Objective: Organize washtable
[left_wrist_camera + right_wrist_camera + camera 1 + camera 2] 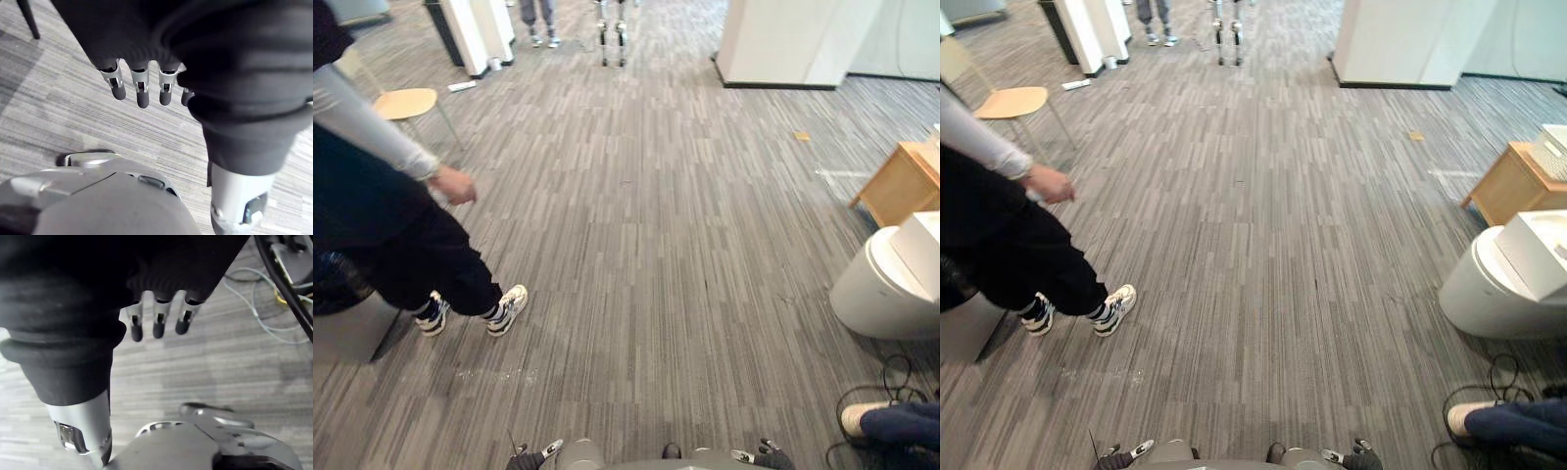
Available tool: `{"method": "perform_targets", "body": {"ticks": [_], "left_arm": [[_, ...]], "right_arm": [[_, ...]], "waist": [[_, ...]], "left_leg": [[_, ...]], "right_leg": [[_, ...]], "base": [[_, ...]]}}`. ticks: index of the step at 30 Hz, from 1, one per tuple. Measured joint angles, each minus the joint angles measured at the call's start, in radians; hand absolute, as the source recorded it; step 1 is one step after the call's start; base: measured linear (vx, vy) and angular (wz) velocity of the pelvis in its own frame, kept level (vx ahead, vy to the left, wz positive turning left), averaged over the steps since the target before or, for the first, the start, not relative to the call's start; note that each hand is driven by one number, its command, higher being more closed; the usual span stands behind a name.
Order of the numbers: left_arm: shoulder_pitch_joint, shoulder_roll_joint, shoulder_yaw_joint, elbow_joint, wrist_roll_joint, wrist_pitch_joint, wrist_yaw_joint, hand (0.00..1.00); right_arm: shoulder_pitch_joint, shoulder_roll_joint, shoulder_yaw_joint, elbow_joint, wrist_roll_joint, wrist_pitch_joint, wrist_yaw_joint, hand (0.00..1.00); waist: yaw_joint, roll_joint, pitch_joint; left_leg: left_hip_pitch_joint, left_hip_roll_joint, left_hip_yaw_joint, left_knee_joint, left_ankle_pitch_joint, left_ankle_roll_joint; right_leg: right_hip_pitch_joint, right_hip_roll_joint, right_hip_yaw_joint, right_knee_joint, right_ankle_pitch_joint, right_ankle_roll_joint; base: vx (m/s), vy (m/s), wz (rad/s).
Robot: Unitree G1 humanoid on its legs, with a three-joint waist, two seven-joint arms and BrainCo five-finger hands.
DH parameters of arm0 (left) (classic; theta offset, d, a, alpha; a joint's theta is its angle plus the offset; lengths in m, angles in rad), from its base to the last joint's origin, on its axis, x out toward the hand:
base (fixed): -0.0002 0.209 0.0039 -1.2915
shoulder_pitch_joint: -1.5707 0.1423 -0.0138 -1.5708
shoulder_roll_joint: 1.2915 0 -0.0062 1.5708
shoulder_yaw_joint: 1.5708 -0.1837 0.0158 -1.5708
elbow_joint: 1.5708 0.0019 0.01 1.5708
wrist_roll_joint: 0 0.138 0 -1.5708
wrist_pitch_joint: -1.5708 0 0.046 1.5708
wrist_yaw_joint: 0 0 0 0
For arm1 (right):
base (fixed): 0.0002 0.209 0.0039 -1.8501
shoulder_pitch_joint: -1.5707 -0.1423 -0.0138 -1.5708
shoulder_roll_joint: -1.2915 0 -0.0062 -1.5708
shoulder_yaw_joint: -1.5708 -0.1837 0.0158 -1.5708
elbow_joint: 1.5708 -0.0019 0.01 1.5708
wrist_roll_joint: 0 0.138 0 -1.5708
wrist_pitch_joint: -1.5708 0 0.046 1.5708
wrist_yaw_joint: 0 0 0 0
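From where I stand, both arms hang low over the grey striped carpet. The left hand has its fingers straight and loose, with nothing in them. The right hand hangs the same way, slack and empty. Much of each palm is hidden under its dark cover.

The wash furniture sits well off to the robot's right, and the picture edge cuts it off. There is a white rounded fixture with a flat white block on top. Just beyond it is a low wooden cabinet with something pale on it. I cannot tell what lies on either one, or which of them is the washtable.

On the left, a person in dark clothes with a grey sleeve leans in, their upper body out of frame. One hand is lowered, and the white sneakers are planted on the carpet. A wooden-seated chair stands behind them. At the lower right, another person's shoe and blue trouser leg poke in. A small yellowish scrap lies far out on the floor, too small to identify.
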Motion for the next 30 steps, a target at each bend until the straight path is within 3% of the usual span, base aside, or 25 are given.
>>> {"method": "perform_targets", "body": {"ticks": [1,2,4,7,10,13,17,26,29,30], "left_arm": [[0.003,-0.009,0.001,0.001,-0.002,0.0,0.001,0.0],[0.004,-0.008,-0.001,0.0,-0.004,-0.002,0.001,0.0],[0.002,0.01,-0.024,0.001,-0.005,-0.007,0.002,0.0],[0.001,0.015,-0.039,0.001,-0.002,-0.008,0.0,0.0],[0.0,0.025,-0.044,0.009,0.003,-0.008,-0.003,0.0],[0.001,0.043,-0.075,0.022,0.002,-0.008,-0.004,0.0],[0.002,0.045,-0.086,0.037,0.003,-0.008,-0.005,0.0],[0.005,0.045,-0.108,0.05,0.003,-0.012,-0.005,0.0],[0.013,0.045,-0.098,0.048,0.001,-0.011,-0.005,0.0],[0.021,0.052,-0.091,0.038,0.001,-0.011,-0.007,0.0]], "right_arm": [[0.0,-0.009,-0.006,0.002,-0.001,0.001,0.0,0.0],[0.0,-0.004,-0.005,0.002,-0.001,0.002,0.0,0.0],[0.003,0.009,-0.009,0.003,-0.002,0.001,0.0,0.0],[0.005,0.02,-0.032,0.005,-0.001,0.004,0.0,0.0],[0.005,0.037,-0.052,0.02,0.002,0.009,0.0,0.0],[0.006,0.048,-0.056,0.029,0.011,0.02,0.001,0.0],[0.006,0.051,-0.051,0.041,0.011,0.027,0.004,0.0],[-0.001,0.032,-0.004,0.049,0.011,0.027,0.019,0.0],[-0.007,0.027,-0.004,0.053,0.011,0.026,0.021,0.0],[-0.014,0.032,-0.004,0.058,0.011,0.026,0.02,0.0]], "waist": [[0.003,0.004,-0.008],[0.003,0.0,-0.015],[-0.007,-0.025,-0.03],[-0.01,-0.037,-0.04],[-0.01,-0.05,-0.051],[-0.01,-0.064,-0.066],[-0.009,-0.066,-0.085],[-0.013,-0.064,-0.089],[-0.021,-0.066,-0.087],[-0.024,-0.068,-0.078]], "left_leg": [[0.026,-0.023,0.022,-0.049,0.072,0.02],[0.043,-0.044,0.04,-0.082,0.08,0.018],[0.075,-0.129,0.071,-0.199,0.125,0.075],[0.101,-0.198,0.096,-0.263,0.144,0.1],[0.11,-0.231,0.092,-0.288,0.148,0.106],[0.144,-0.251,0.082,-0.347,0.171,0.132],[0.203,-0.265,0.069,-0.442,0.222,0.138],[0.205,-0.275,0.04,-0.451,0.238,0.136],[0.187,-0.26,0.027,-0.434,0.232,0.138],[0.134,-0.24,0.018,-0.337,0.182,0.127]], "right_leg": [[0.002,-0.02,0.029,-0.014,0.008,0.026],[0.002,-0.038,0.042,-0.024,0.017,0.042],[-0.001,-0.103,0.056,-0.074,0.048,0.09],[0.005,-0.154,0.071,-0.107,0.073,0.131],[0.008,-0.18,0.07,-0.11,0.084,0.148],[0.02,-0.188,0.049,-0.11,0.086,0.15],[0.035,-0.187,0.035,-0.109,0.086,0.149],[0.039,-0.195,0.008,-0.092,0.054,0.15],[0.026,-0.183,0.008,-0.053,0.019,0.103],[0.017,-0.17,0.025,-0.032,-0.015,0.08]], "base": [[0.1,0.3,-0.49],[0.12,0.36,-0.38],[0.09,0.279,-0.07],[0.08,0.254,-0.03],[0.06,0.175,0.03],[0.03,0.08,0.08],[-0.03,0.008,0.04],[-0.12,-0.011,0.08],[-0.06,-0.026,0.24],[-0.02,-0.075,0.3]]}}
